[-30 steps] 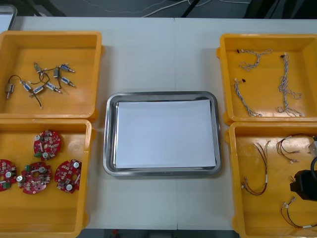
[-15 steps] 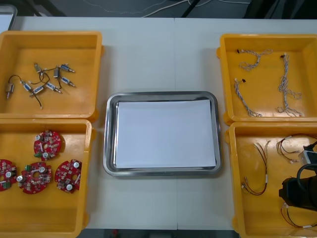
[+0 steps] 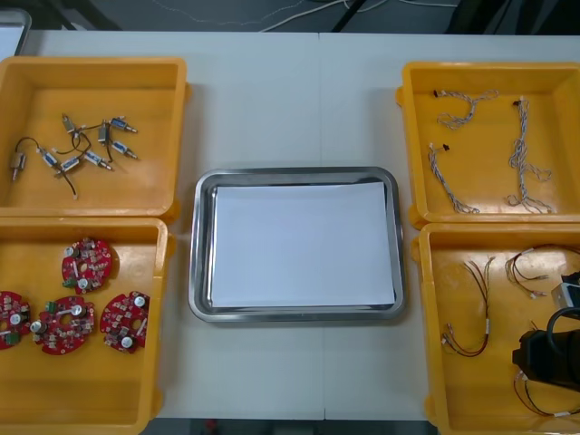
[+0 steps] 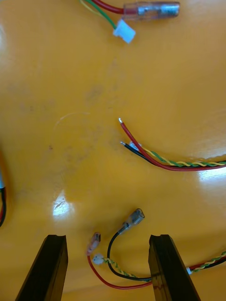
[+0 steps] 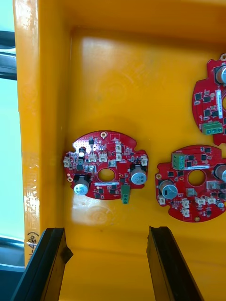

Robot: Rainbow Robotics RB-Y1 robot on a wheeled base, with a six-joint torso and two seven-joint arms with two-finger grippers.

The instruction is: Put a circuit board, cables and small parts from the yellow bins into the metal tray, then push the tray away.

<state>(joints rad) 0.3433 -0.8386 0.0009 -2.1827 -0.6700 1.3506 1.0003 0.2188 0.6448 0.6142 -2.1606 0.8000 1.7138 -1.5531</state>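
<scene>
Right claw (image 3: 546, 359) has slid nearer, wide open astride cable ends (image 4: 133, 219); left claw (image 5: 107, 231) wide over a circuit board (image 5: 113, 162).

Red circuit boards (image 3: 87, 262), yellow bins (image 3: 91, 62)

The right gripper (image 3: 542, 359) hangs over a yellow bin (image 3: 453, 391).

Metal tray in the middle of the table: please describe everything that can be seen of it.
The metal tray is a shallow rectangle with rounded corners and a shiny raised rim, steel by its look. Its inside is white, like a sheet lying slightly askew; no board, cable or part lies in it. It sits flat on the light table, close between the yellow bins; whether it touches the right ones I cannot tell. Nothing else touches it.
</scene>
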